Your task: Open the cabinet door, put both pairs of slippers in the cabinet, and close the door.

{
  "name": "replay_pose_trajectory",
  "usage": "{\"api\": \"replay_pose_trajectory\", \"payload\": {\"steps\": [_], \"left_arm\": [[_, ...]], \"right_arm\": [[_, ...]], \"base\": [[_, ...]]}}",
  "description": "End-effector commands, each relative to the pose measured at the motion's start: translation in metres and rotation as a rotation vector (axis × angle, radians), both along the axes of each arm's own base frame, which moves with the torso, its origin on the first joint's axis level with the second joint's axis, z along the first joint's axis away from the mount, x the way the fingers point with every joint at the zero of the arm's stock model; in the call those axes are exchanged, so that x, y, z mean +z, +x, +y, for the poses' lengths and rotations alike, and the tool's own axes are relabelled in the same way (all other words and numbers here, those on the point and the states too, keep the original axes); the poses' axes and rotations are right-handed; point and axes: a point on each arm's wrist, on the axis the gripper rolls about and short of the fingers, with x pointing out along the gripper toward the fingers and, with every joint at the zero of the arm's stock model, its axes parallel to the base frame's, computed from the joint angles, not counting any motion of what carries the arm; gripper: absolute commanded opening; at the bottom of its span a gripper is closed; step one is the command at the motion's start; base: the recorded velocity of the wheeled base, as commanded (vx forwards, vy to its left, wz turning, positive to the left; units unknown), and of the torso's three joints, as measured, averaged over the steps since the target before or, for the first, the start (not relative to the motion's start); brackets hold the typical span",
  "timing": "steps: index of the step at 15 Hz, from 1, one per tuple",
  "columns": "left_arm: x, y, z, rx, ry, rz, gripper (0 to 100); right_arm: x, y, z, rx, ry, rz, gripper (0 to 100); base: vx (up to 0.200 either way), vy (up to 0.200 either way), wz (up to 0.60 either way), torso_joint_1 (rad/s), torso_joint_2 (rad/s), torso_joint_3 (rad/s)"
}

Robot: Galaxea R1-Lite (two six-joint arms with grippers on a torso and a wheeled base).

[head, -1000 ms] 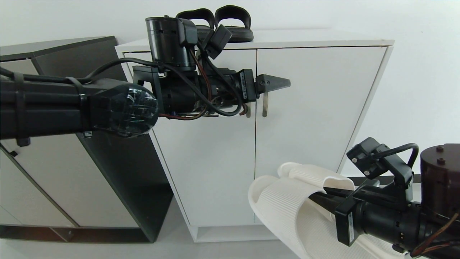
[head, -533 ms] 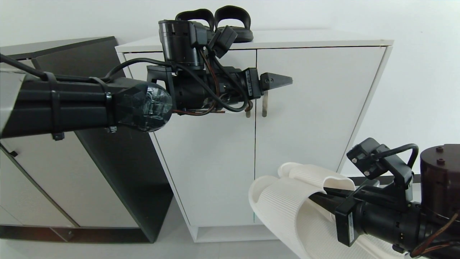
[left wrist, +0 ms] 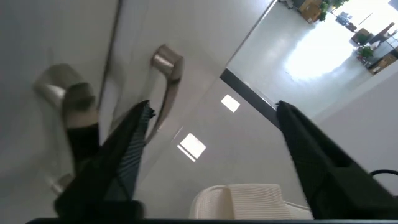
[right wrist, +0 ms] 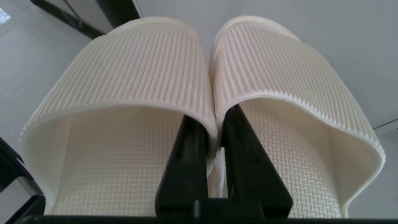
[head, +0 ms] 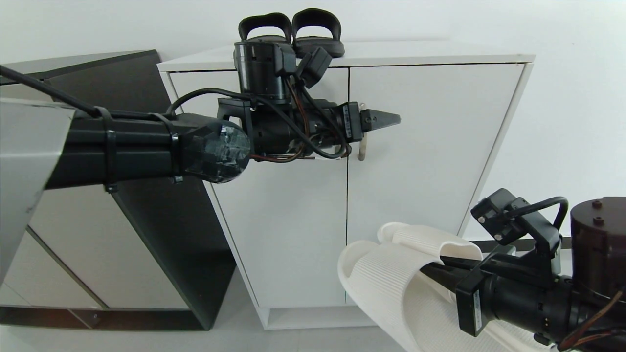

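Just by the spread left gripper (left wrist: 214,109), the cabinet door handle (left wrist: 167,63).

No writing, label or number can be read on anything.

Left gripper (head: 390,118) raised, jaws spread; right gripper (right wrist: 213,127) low, clamping white slippers (right wrist: 140,71).

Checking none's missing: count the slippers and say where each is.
4. Two black slippers sit side by side on the cabinet top; the right end effector grips two white slippers together.
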Motion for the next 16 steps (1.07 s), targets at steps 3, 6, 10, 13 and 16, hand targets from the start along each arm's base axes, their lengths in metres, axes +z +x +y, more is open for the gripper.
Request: {"api": "replay_pose_trajectory", "payload": {"steps": [3,6,10,13,16], "left_arm": [[0.004,-0.005,0.001,-0.005,-0.006,-0.008,0],[0.014,-0.025,0.006,-0.029,-0.010,-0.015,0],[0.018,-0.058,0.009,-0.074,-0.002,-0.008,0],[0.017,-0.074,0.019,-0.079,0.008,-0.004,0],[0.010,-0.086,0.030,-0.077,0.006,-0.011,0]], "right_arm": [[-0.001,-0.002,-0.001,0.012,-0.010,-0.002,0],[-0.006,-0.010,-0.007,0.091,-0.029,-0.001,0],[-0.007,-0.018,-0.013,0.182,-0.020,0.004,0],[-0.008,-0.019,-0.013,0.189,-0.027,0.001,0],[-0.010,-0.020,-0.013,0.201,-0.042,-0.006,0]], "base": [[0.000,0.000,0.00,0.000,0.00,0.000],[0.000,0.000,0.00,0.000,0.00,0.000],[0.000,0.000,0.00,0.000,0.00,0.000],[0.000,0.000,0.00,0.000,0.00,0.000],[0.000,0.000,0.00,0.000,0.00,0.000]]}}
